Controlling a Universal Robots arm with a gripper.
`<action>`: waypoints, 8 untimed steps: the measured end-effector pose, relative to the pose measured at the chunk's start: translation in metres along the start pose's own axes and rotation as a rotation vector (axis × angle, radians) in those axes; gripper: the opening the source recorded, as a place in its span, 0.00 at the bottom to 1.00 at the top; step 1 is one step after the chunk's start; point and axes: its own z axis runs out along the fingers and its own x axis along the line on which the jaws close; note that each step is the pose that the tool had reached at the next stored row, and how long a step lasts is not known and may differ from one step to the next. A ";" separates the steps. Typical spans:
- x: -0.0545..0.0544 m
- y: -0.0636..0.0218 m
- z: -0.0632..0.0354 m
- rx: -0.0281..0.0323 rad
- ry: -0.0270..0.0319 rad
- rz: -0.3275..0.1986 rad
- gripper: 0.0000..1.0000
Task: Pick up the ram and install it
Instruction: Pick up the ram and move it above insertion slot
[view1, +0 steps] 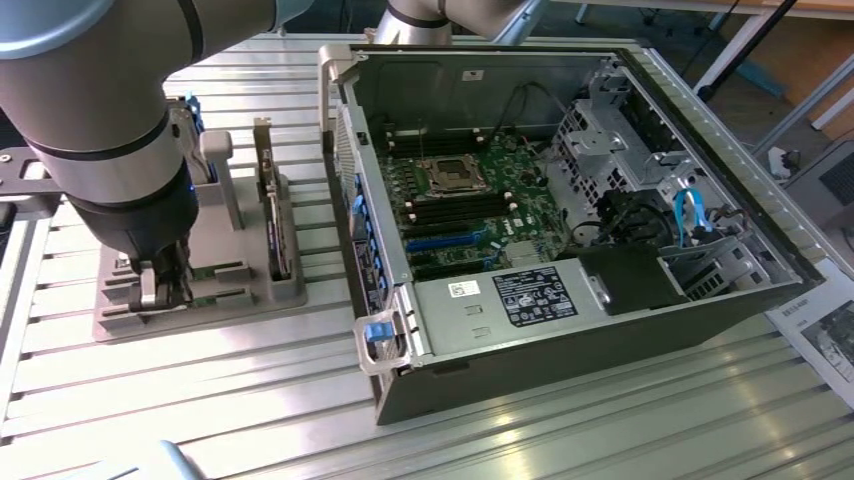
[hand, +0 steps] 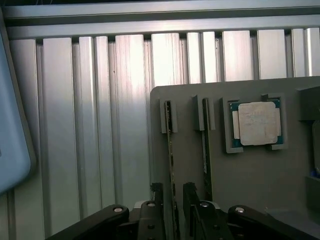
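The ram (hand: 172, 150) is a thin green stick standing on edge in a slot of the grey holder (hand: 250, 190). My gripper (hand: 173, 212) is open, with one dark finger on each side of the stick's middle and a small gap to each. A second thin stick (hand: 205, 150) stands in the neighbouring slot. In the exterior view my gripper (view1: 163, 292) is down at the holder (view1: 254, 290) on the exterior view's left, beside the open computer case (view1: 534, 310).
A square silver processor chip (hand: 257, 123) lies in a holder pocket. A wider upright card (view1: 274, 220) stands in the holder near the case. The motherboard (view1: 467, 200) lies inside the case with dark slots beside its socket (view1: 447, 172). The table (view1: 200, 400) is ribbed metal.
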 end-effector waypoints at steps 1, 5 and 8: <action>0.000 0.0000 0.0000 0.0000 0.0000 0.000 0.30; 0.000 -0.0003 0.0046 0.0000 0.0000 0.000 0.30; 0.000 -0.0008 0.0079 0.0000 0.0000 0.000 0.30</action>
